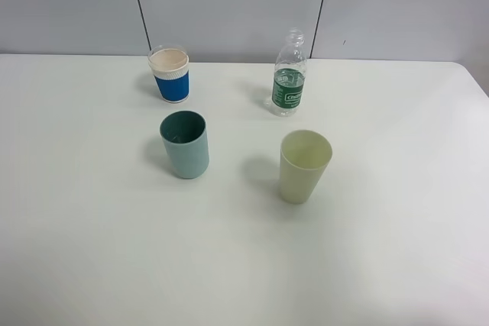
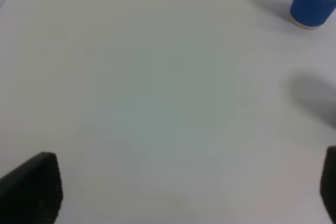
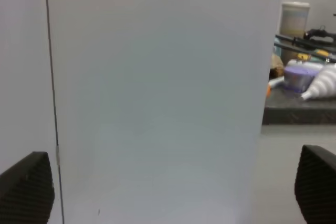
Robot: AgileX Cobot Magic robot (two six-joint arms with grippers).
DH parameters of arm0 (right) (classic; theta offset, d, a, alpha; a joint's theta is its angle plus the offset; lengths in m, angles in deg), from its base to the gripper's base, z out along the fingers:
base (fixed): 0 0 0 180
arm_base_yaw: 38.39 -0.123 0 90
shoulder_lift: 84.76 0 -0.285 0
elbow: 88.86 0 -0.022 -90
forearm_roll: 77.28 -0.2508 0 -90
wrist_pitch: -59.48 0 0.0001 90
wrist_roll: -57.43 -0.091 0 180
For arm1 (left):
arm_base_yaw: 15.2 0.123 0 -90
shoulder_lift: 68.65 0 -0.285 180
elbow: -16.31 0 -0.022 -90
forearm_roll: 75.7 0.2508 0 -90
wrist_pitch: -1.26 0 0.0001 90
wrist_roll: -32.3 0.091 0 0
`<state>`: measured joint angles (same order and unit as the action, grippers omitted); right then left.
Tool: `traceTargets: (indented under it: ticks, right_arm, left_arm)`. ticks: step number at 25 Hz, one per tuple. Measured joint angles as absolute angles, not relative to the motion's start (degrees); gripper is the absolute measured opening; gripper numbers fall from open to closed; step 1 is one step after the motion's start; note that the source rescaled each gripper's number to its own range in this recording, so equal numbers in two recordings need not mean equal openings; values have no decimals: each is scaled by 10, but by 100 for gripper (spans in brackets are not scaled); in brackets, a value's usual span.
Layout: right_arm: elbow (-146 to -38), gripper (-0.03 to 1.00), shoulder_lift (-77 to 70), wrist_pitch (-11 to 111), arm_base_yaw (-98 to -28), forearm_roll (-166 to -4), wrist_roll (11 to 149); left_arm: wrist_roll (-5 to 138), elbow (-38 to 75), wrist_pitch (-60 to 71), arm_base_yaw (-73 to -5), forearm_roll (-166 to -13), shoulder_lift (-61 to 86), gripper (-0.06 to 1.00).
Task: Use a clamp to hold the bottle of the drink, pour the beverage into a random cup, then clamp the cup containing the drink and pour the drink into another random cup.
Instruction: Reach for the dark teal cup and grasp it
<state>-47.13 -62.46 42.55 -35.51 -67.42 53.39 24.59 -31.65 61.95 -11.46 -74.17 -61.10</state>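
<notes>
A clear bottle with a green label and no cap stands upright at the back of the white table. A blue and white paper cup stands at the back left; it also shows in the left wrist view. A teal cup and a pale yellow cup stand nearer the front. Neither arm shows in the exterior high view. My left gripper is open and empty above bare table. My right gripper is open and empty, facing the grey wall panel.
Grey wall panels stand behind the table. In the right wrist view a dark bench with clutter shows past the panel's edge. The table's right edge is near the back right corner.
</notes>
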Motion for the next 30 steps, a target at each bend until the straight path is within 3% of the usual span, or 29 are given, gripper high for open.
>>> traceTargets:
  ticks: [7,15,30]
  right_arm:
    - [-470,81,-683,287,-355,-683,534]
    - [-448,99,-765,218,-355,-682,544]
    - [-401,100,-771,-9,-355,-729,567]
  left_arm:
    - [246,-317,620,-115,-742,-611,100]
    - [246,-317,620,-115,-742,-611,100]
    - [246,-317,620,-115,-742,-611,100]
